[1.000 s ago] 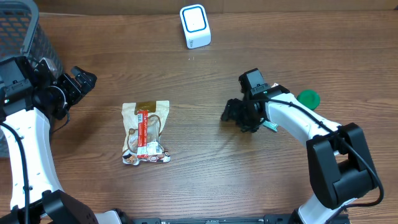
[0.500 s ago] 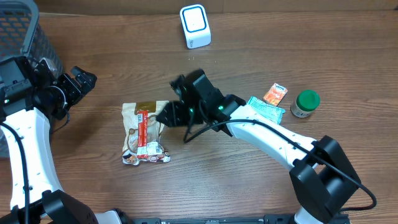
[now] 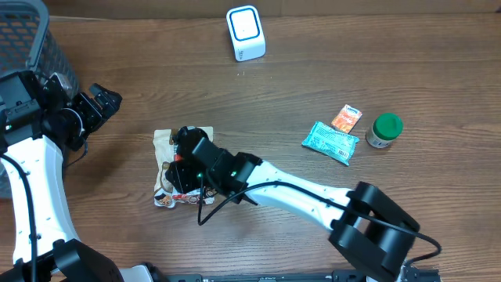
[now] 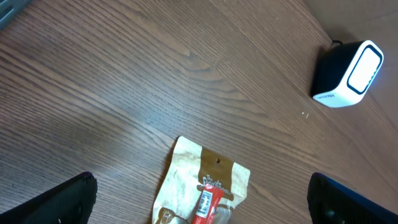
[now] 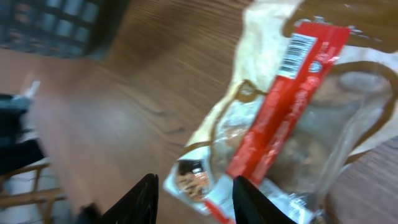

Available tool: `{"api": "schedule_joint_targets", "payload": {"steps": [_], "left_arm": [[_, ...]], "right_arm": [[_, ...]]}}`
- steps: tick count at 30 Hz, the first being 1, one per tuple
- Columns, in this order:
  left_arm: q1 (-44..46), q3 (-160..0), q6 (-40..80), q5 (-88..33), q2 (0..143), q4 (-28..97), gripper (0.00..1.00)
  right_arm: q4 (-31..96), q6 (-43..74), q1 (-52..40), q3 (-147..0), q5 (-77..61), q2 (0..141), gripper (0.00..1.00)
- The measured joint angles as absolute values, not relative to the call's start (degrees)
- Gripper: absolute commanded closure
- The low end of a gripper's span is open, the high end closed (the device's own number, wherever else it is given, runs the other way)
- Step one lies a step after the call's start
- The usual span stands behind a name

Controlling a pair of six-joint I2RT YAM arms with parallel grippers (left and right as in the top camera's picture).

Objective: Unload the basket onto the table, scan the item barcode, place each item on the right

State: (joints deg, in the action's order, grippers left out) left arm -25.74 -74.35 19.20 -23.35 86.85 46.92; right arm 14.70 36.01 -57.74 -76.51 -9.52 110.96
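Right hand (image 5: 196, 199) swung left across tabletop (image 3: 313, 78), now over tan-and-red plastic snack pouch (image 5: 292, 106), fingers apart, empty. Left hand (image 3: 106, 100) wide apart. Approach step; next: lower, grip pouch.

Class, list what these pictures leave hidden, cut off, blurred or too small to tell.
- Overhead: the right arm covers most of the snack bag, hiding its label.
- Left wrist: the bottom edge cuts off the bag's lower half.
- Right wrist: motion blur leaves the barcode unreadable.
- Overhead: the print on the orange packet is too small to read.

Glossy plastic pouch (image 5: 292, 124), matt wood table (image 3: 313, 78)
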Motion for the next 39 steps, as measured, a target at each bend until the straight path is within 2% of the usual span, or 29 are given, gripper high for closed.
{"api": "schedule_joint_targets", "payload": {"steps": [6, 14, 16, 20, 25, 33, 39], "left_arm": [[-25.7, -74.3, 19.2, -23.4, 86.8, 46.9, 0.00], [-25.7, -74.3, 19.2, -23.4, 86.8, 46.9, 0.00], [-25.7, -74.3, 19.2, -23.4, 86.8, 46.9, 0.01], [-25.7, -74.3, 19.2, -23.4, 86.8, 46.9, 0.01], [-25.7, -74.3, 19.2, -23.4, 86.8, 46.9, 0.01], [-25.7, -74.3, 19.2, -23.4, 86.8, 46.9, 0.01], [-25.7, -74.3, 19.2, -23.4, 86.8, 46.9, 0.00]], "right_arm": [[14.5, 36.6, -57.5, -76.5, -6.5, 113.3, 0.55], [13.1, 37.6, -57.5, -76.5, -6.4, 117.4, 0.56], [12.6, 37.6, -57.6, -76.5, -6.7, 118.2, 0.61], [12.5, 37.8, -57.9, -76.5, -7.0, 118.8, 0.79], [12.4, 38.3, -58.2, -76.5, -7.2, 118.9, 0.96], [13.9, 35.4, -57.4, -76.5, -7.6, 117.7, 0.96], [19.6, 29.8, -55.3, -76.5, -7.5, 109.9, 0.96]]}}
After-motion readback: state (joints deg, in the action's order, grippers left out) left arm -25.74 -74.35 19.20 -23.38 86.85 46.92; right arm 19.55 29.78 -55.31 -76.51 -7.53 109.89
